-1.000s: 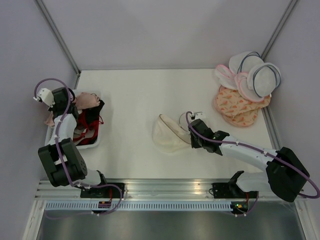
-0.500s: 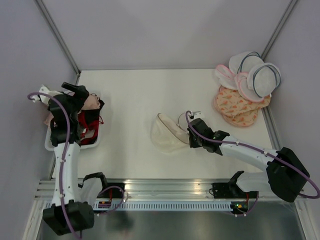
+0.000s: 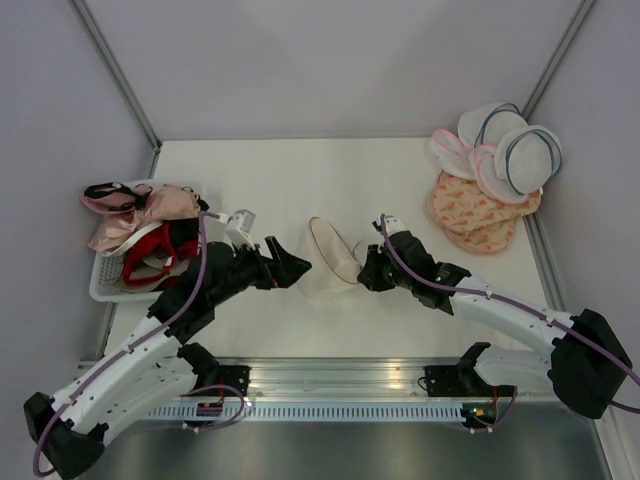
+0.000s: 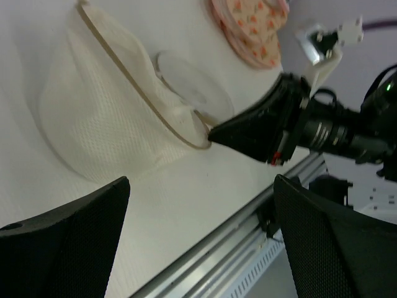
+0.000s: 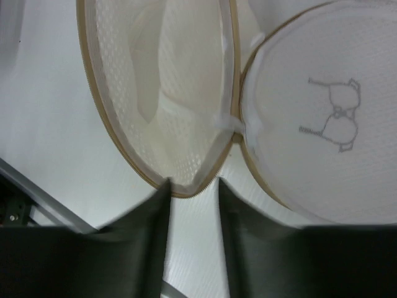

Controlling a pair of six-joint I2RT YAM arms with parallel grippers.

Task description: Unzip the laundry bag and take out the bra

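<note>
Seems past the removal itself, judging by the layout. Finds the laundry bag (image 3: 328,262) unzipped at the middle of the tabletop (image 3: 260,170), mouth gaping, with the printed flap (image 5: 322,124) folded back beside it. Shows only cream mesh lining inside from the right wrist view (no pink anywhere in there). Places the bra (image 3: 118,200) well apart from the bag, draped over the heap in the white basket (image 3: 105,290) at the left edge, black straps on top.

Pins the bag's zip rim with the right gripper (image 3: 366,272), jaws drawn in to a narrow pinch on it, or so it appears past the blurred fingers. Has the left gripper (image 3: 298,270) just beside the bag's left side, jaws spread wide and holding nothing.

Calls next, probably, for little more than a tidy finish: ease the right jaws off the rim without dragging the mesh, then draw both arms back.

Sees no obstacle between left gripper and bag, but mind the two grippers facing each other across it, near enough to clash. Elsewhere: a red bra (image 3: 150,245) in the basket, plus white domed bags (image 3: 495,150) and pink patterned bags (image 3: 480,215) in the far right corner, well clear.
</note>
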